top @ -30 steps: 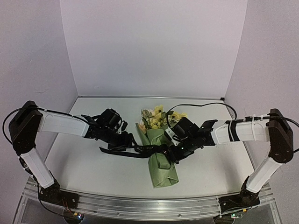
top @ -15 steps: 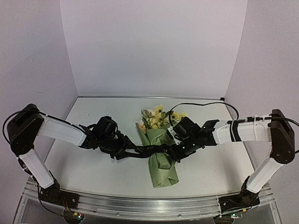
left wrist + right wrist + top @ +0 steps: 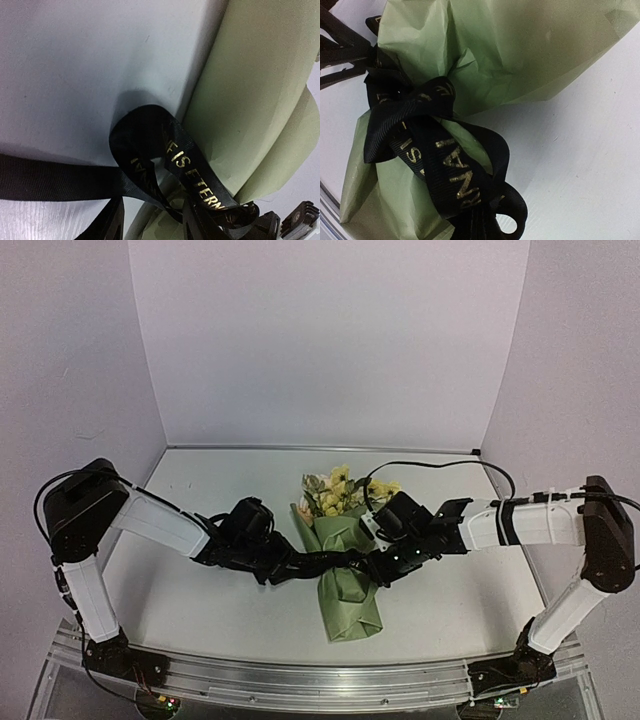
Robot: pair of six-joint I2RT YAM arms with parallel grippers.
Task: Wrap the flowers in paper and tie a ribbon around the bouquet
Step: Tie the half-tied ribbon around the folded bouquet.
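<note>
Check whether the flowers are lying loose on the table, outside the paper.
No, the flowers poke out of the top of the green paper, which is rolled around their stems on the table.

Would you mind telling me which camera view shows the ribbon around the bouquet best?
The right wrist view: the black ribbon appears close up, wound around the pinched green paper, with its gold lettering legible. The left wrist view shows one loop beside the paper; the top view shows only a thin dark band across the paper.

A pale table (image 3: 200,600) backed by white walls (image 3: 320,340), aluminium rail (image 3: 300,678) in front.
</note>
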